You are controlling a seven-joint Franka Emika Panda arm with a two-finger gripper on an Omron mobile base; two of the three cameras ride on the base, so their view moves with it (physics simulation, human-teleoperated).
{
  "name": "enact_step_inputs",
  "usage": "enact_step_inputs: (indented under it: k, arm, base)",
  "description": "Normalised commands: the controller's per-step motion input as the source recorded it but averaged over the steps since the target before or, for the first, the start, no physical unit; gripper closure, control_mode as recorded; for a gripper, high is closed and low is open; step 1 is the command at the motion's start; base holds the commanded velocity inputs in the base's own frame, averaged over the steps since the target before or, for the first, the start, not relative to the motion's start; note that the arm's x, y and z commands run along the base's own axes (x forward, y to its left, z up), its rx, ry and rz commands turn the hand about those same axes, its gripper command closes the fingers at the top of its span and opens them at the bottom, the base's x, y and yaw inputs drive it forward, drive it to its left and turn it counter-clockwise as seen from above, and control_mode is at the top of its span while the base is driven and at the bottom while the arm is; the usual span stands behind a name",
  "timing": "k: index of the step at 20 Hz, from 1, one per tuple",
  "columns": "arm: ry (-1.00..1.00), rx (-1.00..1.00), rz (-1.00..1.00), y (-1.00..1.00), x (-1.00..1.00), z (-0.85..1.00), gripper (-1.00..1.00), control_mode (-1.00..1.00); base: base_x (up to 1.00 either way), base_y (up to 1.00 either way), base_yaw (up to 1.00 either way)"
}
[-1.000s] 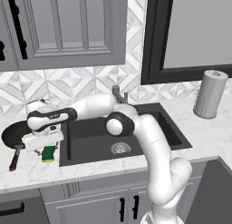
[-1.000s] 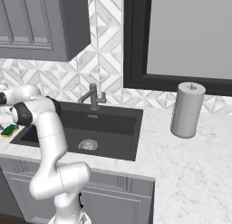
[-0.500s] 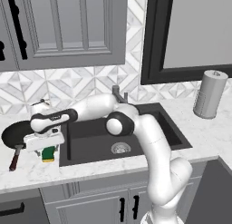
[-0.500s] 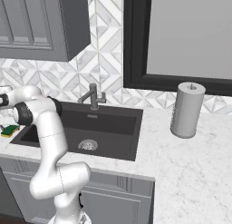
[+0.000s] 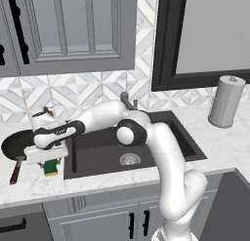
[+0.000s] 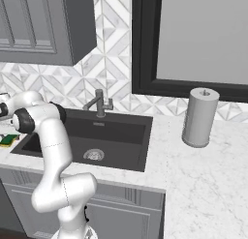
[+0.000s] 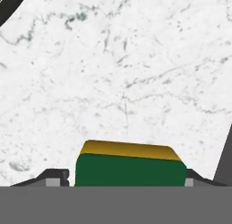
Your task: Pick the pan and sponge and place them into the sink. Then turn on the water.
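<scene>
Straddling the sponge on the counter, gripper fingertips either side

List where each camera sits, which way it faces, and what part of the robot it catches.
Left base view: behind the arm, to its left, looking forward and down at the sink, pan and sponge; the arm rises from lower right, its hand over the sponge.
Right base view: behind, to the right, facing the same sink and faucet; the arm rises from lower left.
Hand view: on the hand, looking down at the counter; the gripper straddles the sponge.
Shared: both base views show sink, faucet and paper towel roll; all show the sponge.
</scene>
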Motion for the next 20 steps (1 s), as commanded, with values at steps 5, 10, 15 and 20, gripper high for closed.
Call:
enact_step_inputs:
  k: [5, 10, 15, 20]
  arm:
    - [-0.04, 0.00, -0.11, 0.03, -0.07, -0.38, 1.00, -1.00]
    - [-0.01, 0.02, -0.12, 0.00, 0.00, -0.10, 1.00, -1.00]
    - [-0.15, 0.00, -0.06, 0.14, 0.00, 0.51, 1.00, -1.00]
    - [-0.22, 0.00, -0.10, 0.16, 0.02, 0.52, 1.00, -1.00]
  base:
    - [0.00, 0.00, 0.00]
    - [0.00, 0.00, 0.00]
    - [0.00, 0.00, 0.00]
    - [0.00, 0.00, 0.00]
